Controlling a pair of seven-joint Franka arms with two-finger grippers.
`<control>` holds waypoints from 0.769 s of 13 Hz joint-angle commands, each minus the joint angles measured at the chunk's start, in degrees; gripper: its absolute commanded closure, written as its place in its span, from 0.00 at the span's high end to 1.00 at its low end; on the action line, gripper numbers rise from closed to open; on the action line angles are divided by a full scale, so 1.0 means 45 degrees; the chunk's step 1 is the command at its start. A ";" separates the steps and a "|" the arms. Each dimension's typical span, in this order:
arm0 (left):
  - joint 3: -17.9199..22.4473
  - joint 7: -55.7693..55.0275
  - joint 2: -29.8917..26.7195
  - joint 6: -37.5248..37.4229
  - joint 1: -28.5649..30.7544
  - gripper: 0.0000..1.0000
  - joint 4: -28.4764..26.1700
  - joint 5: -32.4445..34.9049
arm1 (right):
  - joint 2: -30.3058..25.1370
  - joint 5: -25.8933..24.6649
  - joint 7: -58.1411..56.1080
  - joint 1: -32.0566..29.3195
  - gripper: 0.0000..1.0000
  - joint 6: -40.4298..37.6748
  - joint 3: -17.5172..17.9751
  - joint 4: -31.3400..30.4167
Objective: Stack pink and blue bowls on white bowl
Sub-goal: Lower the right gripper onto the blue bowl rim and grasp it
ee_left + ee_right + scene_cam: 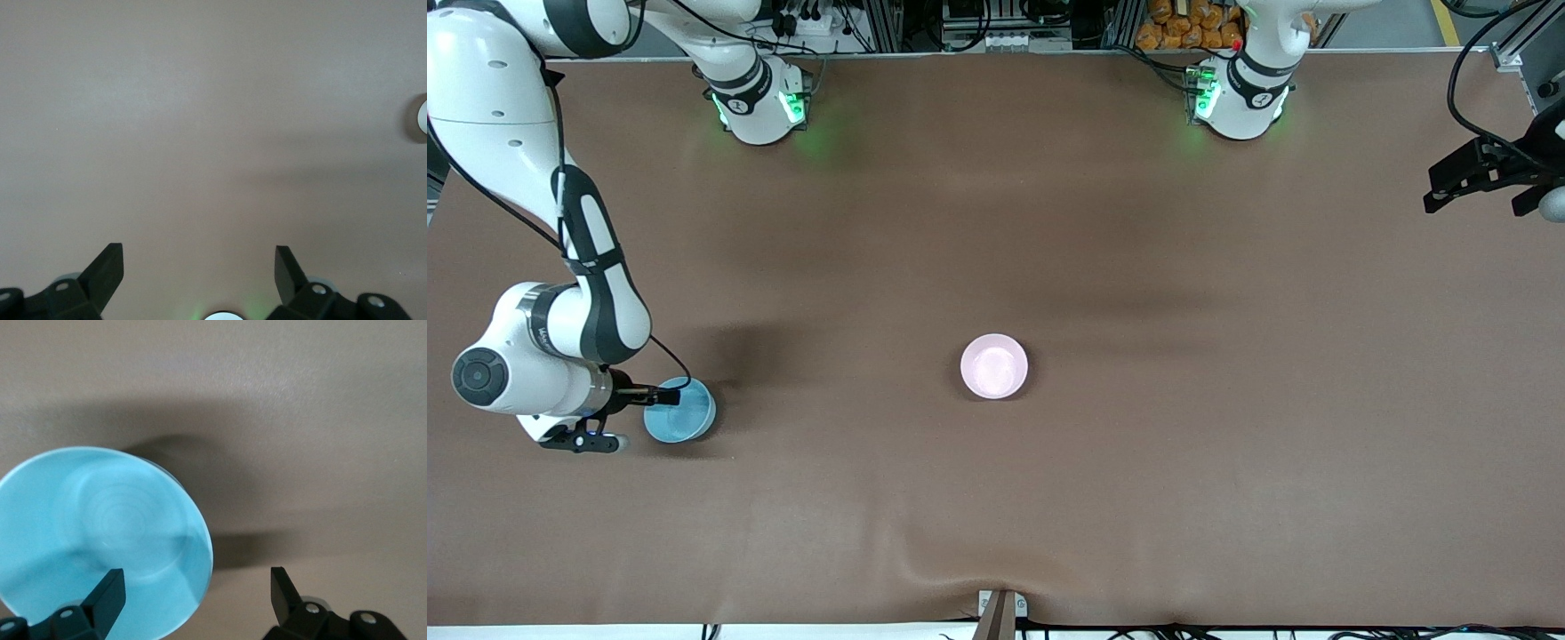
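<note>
Right gripper [193, 600], jaws wide, straddles the blue bowl's [680, 411] rim, lower left; left gripper [199, 273] waits open, upper right; pink bowl [994, 366] sits center.

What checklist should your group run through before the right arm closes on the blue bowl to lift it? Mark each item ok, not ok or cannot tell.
1. Right gripper open: ok.
2. Right gripper straddles the blue bowl rim, one finger inside, one outside: ok.
3. Blue bowl upright on the table: ok.
4. Pink bowl upright at the table's middle, nothing in it: ok.
5. White bowl under the pink bowl: cannot tell.
6. Left gripper open, waiting over the left arm's end of the table, away from both bowls: ok.
</note>
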 commanded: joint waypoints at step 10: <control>-0.0005 -0.0014 0.0147 0.0102 -0.0146 1.00 -0.0090 -0.0064 | -0.0139 -0.0196 -0.0169 -0.0154 0.00 0.0098 0.0105 -0.0196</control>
